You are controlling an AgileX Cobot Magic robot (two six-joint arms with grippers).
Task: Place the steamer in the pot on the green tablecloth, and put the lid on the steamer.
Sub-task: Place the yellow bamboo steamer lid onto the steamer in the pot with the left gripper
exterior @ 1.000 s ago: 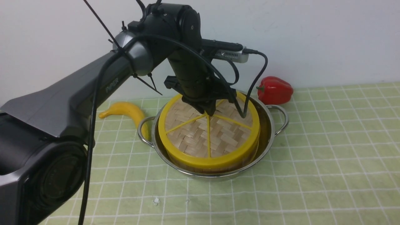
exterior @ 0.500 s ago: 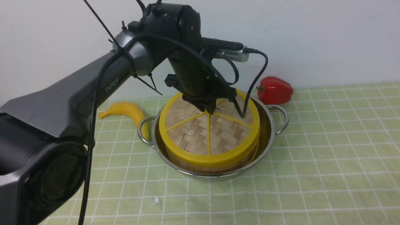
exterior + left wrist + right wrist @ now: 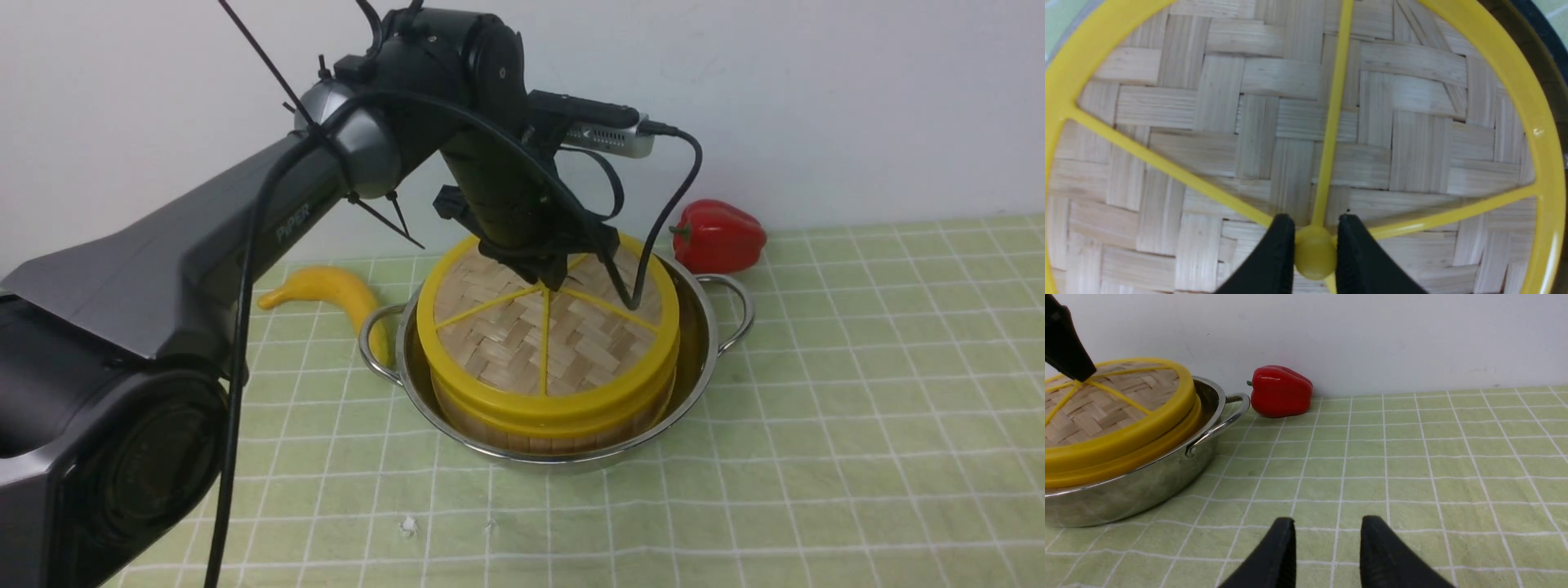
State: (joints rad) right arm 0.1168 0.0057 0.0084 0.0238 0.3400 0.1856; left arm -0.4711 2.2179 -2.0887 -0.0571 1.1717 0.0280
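Observation:
The steel pot (image 3: 704,327) stands on the green tablecloth (image 3: 857,367) with the steamer (image 3: 555,439) inside it. A strip of the steamer's pale wall and its yellow rim show under the lid (image 3: 506,347). My left gripper (image 3: 552,282) comes down from above and is shut on the lid's yellow hub knob. In the left wrist view the black fingertips (image 3: 1284,228) clamp the knob of the lid (image 3: 1208,102), with the gripper (image 3: 1312,223) centred on it. From the right wrist, the lid (image 3: 1106,408) is held over the steamer rim (image 3: 1126,462) in the pot (image 3: 1147,486). My right gripper (image 3: 1327,523) is open over bare cloth.
A red bell pepper (image 3: 718,237) lies by the wall behind the pot's right handle, and shows as the pepper (image 3: 1280,392) in the right wrist view. A yellow banana (image 3: 326,290) lies left of the pot. A white scrap (image 3: 406,523) sits on the near cloth.
The left gripper has risen slightly with the lid, and more of the steamer's rim and wall shows beneath it. The right gripper has not changed.

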